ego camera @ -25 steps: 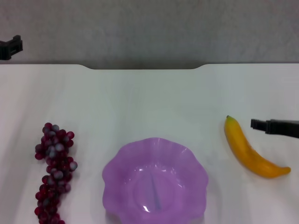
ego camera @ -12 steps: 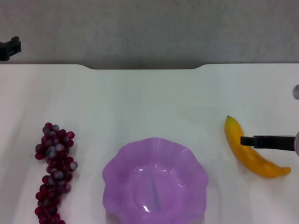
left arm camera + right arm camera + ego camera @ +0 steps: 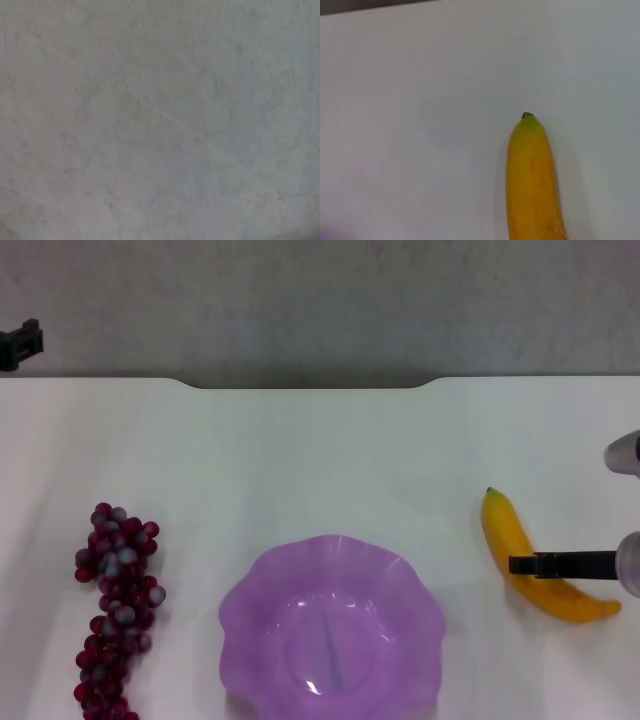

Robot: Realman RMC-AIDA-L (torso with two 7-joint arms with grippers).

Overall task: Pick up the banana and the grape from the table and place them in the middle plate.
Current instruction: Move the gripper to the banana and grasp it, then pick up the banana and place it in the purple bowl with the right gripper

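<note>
We see the right tool (image 3: 515, 564) over the banana (image 3: 530, 565), right of the purple plate (image 3: 330, 625) — its grip state we cannot tell. Risk: an off-centre closure rolls the smooth banana away.

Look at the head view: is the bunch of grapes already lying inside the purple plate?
No: the grape bunch lies on the table on the robot's left, apart from the middle plate, which holds nothing.
</note>
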